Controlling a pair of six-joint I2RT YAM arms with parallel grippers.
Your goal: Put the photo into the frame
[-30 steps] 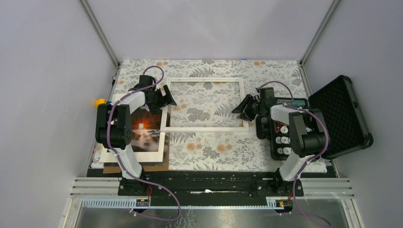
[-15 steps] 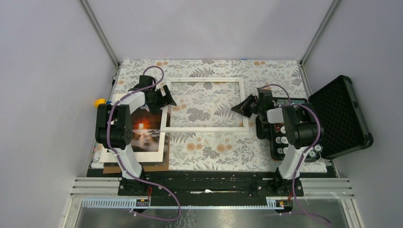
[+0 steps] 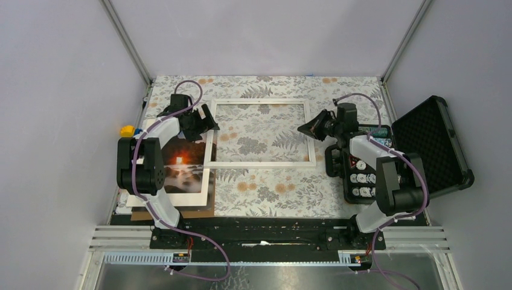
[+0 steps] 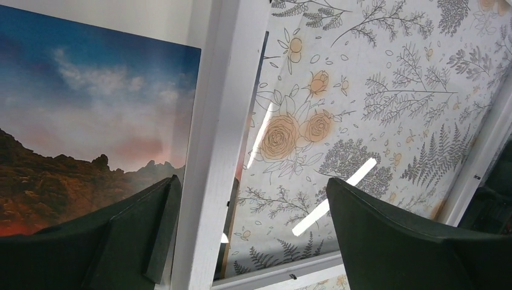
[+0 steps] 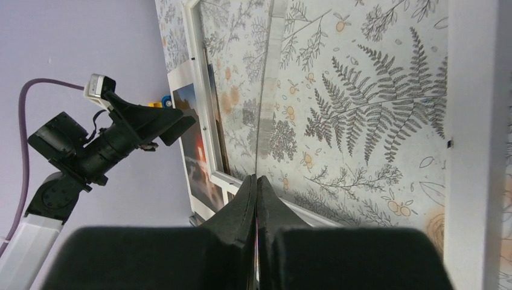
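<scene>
The white frame (image 3: 261,164) lies flat mid-table, and its see-through middle catches light streaks (image 4: 335,193). The photo (image 3: 184,169), dark hills under an orange glow, lies left of it; the frame's left bar (image 4: 217,151) overlaps its edge. My left gripper (image 3: 204,122) is open and straddles that bar, one finger (image 4: 121,241) over the photo (image 4: 90,121) and the other over the pane. My right gripper (image 3: 304,129) is shut, its tips just inside the frame's right bar (image 5: 471,145). A thin pale strip (image 5: 265,90) runs on from its fingertips (image 5: 268,199); I cannot tell whether it is held.
The photo rests on a white mat (image 3: 181,196) over a brown board (image 3: 175,212). An open black case (image 3: 432,145) with round cells (image 3: 362,178) stands at the right behind my right arm. A small yellow object (image 3: 127,130) sits at the left edge. Grey walls enclose the table.
My right gripper closed from open at the frame's right bar and swung toward the far side. My left arm shifted slightly left and stayed open. The frame looks unmoved.
</scene>
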